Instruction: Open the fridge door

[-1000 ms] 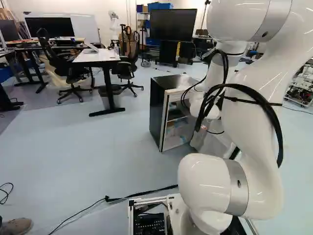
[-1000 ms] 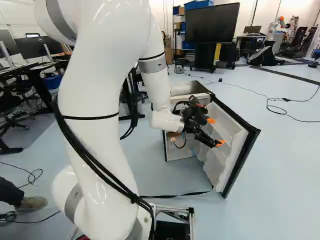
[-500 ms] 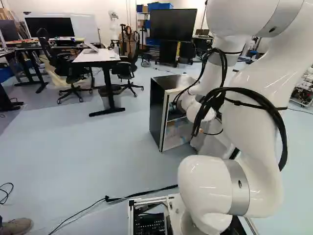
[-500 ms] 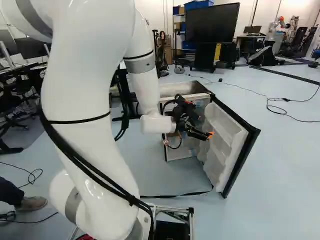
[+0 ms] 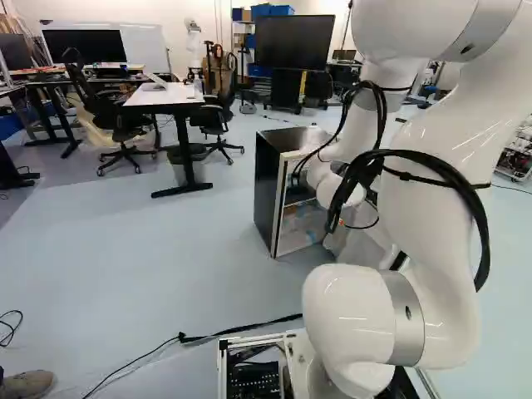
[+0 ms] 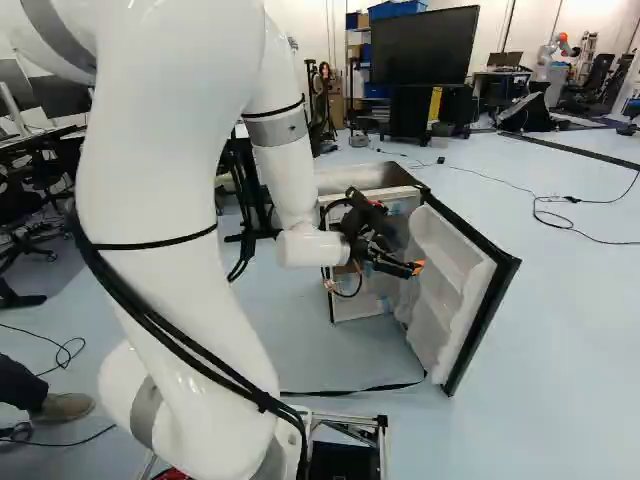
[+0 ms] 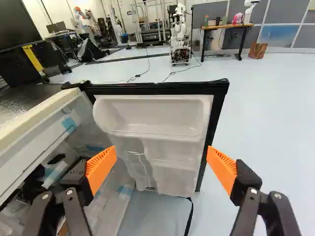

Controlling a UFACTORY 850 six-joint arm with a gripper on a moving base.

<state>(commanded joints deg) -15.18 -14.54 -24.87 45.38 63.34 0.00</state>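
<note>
Fridge door [image 6: 440, 285] swung wide, I have it right ahead of me, upright, joined to the side of its fridge [image 6: 375, 177]. Its inner face is turned my way, white moulded shelves [image 7: 157, 118] set in a black border. In the right base view it stands right of the middle, with the fridge's body just left of it. The left base view gives me the body's black side wall, the rest partly hidden behind my arm [image 5: 428, 208].

My gripper [image 6: 417, 268] reaches in front of the opening, its two fingers spread well apart, one orange pad [image 7: 101, 168] facing the other. Looking along my wrist, I see the door beyond them, through the gap; one finger shows against the fridge's inside, the other against the pale floor [image 7: 266, 128] past the door's free edge. How near my fingertips are to the door, I cannot tell.

Inside the fridge I make out clear bins, bits of blue tape [image 7: 69, 124] and some dark things too jumbled to name. A black strap [image 7: 189, 217] lies on the floor near the door's foot. Well beyond the door stands another robot [image 7: 180, 37], near a wooden-topped table [image 7: 226, 26].
</note>
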